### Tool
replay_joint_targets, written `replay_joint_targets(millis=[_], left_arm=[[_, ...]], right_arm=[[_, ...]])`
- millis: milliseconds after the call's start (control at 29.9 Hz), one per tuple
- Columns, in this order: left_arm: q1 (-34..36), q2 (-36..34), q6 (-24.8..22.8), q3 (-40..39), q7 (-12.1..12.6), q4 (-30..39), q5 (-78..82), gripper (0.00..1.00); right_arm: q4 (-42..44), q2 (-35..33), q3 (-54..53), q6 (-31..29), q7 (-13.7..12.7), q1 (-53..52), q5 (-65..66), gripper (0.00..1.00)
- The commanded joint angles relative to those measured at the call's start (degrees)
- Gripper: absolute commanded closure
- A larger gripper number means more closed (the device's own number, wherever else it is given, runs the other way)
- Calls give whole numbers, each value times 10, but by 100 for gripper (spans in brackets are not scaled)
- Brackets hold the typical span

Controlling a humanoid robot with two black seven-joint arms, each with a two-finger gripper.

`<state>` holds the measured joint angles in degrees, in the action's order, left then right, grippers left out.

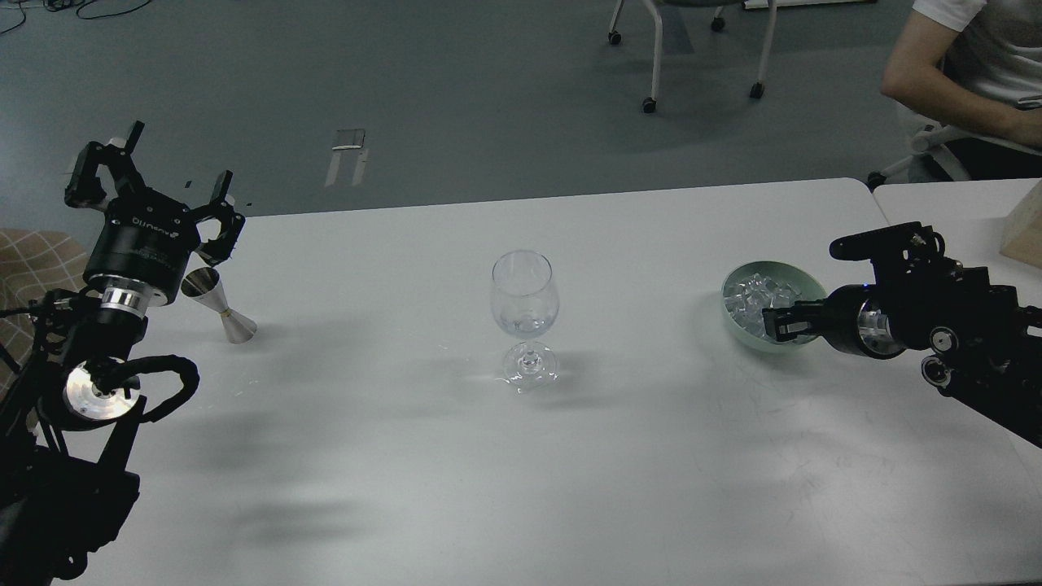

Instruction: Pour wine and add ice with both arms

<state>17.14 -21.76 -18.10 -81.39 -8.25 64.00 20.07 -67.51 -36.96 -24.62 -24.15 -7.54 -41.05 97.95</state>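
White surface: a white worktop is seen from above, carrying a glass, a bowl and a metal measure.
Glass: a clear stemmed wine glass is stood upright near the middle of the worktop, apart from both arms.
Wine: a small amount of clear liquid is seen low in the glass, barely made out.
Bowl: a pale green bowl is set on the right part of the worktop.
Ice: a heap of clear cubes is held in the bowl.
Right gripper: the right gripper is laid sideways at the bowl's near right rim, over the ice; its jaws are seen dark and end-on, so it cannot be told whether they are parted or clenched, nor whether a cube is held.
Left gripper: the left gripper is raised at the left edge, pointing up; its jaws are spread wide and nothing is held between them.
Measure: a steel double-cone measure is stood tilted on the worktop just beside and below the left gripper.
Background: a seated person and chair legs are seen beyond the worktop on a grey floor.
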Motion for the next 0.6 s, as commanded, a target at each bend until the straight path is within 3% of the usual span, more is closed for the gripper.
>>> replay_joint_targets(millis=[0,167,301,401,568], left_arm=[[1,0,0,0,0,-1,0,2],[1,0,0,1,0,-3,0,2],[1,0,0,0,0,-3,-1,2],[1,0,0,0,0,-3,-1,2],[1,0,0,0,0,-3,-1,2]], right_arm=[[0,0,0,0,1,0,0,52],[-3,0,0,0,1,0,0,56],[-5,0,0,0,1,-3,0,72],[-6,0,0,-1,1,-3,0,79],[-7,-2,0,-2,1,-3,0,82]])
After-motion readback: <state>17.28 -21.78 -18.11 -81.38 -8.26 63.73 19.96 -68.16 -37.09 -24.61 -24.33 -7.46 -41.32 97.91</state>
